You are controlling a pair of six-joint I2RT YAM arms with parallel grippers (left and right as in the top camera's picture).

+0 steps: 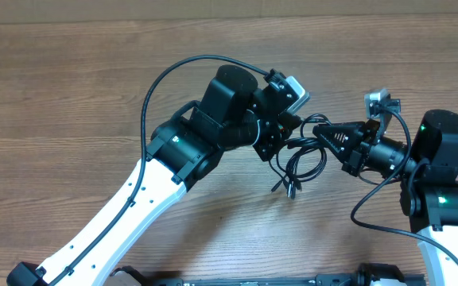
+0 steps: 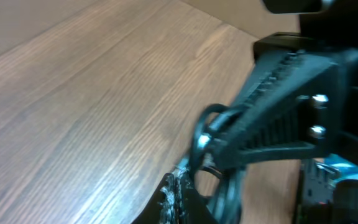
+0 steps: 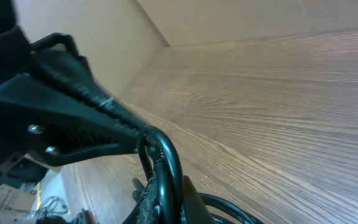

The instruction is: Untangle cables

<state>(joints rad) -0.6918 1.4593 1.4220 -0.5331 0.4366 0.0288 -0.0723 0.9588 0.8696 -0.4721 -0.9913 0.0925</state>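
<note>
Overhead: thin black cords with small metal-tipped plugs (image 1: pixel 302 165) are hanging bunched in the air, right of the brown wooden table's (image 1: pixel 70 95) centre, loops trailing toward the near edge. Both the left gripper (image 3: pixel 135 132) and right gripper (image 1: pixel 318 131) are clamping shut on the same loops, tips nearly touching. Risk: pulling apart from grips this close is likely cinching the tangle tighter. Thin cord may also be slipping out, or plugs snagging in loops.
</note>
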